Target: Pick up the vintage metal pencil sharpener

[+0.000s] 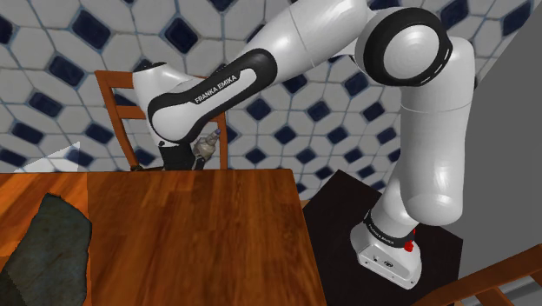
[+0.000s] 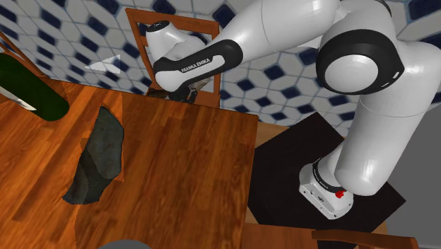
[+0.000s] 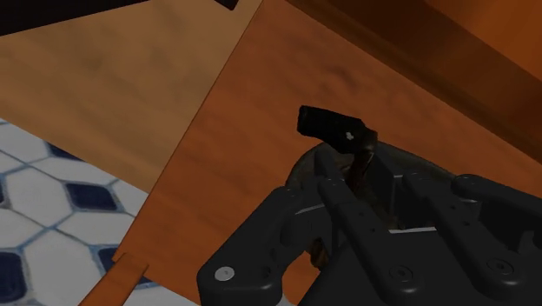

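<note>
The pencil sharpener (image 1: 207,145) is a small grey metal piece with a crank. It hangs just above the far edge of the wooden table (image 1: 200,235), in front of the chair back. My black gripper (image 1: 186,156) is shut on it from the shoulder view's left. In the wrist view the sharpener's dark crank handle (image 3: 332,124) sticks out past the fingers (image 3: 287,230), which clasp its body; most of the body is hidden by the hand. In the second exterior view the gripper (image 2: 181,92) is at the table's far edge, under the white wrist.
A wooden chair (image 1: 117,96) stands behind the table's far edge. A dark crumpled cloth-like thing (image 1: 48,248) lies at the shoulder view's left on the table. A dark green bottle (image 2: 28,88) lies at the second exterior view's left. The black stand (image 1: 347,226) is beside the table.
</note>
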`<state>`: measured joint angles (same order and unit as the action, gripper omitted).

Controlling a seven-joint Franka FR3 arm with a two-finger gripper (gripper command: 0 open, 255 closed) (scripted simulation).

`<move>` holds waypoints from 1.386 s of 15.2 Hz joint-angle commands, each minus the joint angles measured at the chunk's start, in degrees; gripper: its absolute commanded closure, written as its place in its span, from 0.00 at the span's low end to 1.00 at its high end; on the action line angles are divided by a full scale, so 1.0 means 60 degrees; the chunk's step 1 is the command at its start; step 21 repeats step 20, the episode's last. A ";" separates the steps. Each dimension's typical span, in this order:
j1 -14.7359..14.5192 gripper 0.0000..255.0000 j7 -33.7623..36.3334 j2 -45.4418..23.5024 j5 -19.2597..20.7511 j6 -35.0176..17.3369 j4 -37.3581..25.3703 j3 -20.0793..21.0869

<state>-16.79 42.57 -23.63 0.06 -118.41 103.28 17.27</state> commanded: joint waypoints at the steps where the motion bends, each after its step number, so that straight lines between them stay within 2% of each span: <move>1: -0.0033 1.00 -0.0020 -0.0034 -0.0010 0.0040 0.0029 0.0043; 3: -0.0092 1.00 0.0036 -0.0205 0.0036 -0.0038 -0.0064 0.0032; 18: -0.0025 1.00 0.0030 0.0635 -0.0199 0.1577 -0.0871 0.0120; 21: -0.0026 1.00 0.0030 0.0643 -0.0201 0.1594 -0.0881 0.0120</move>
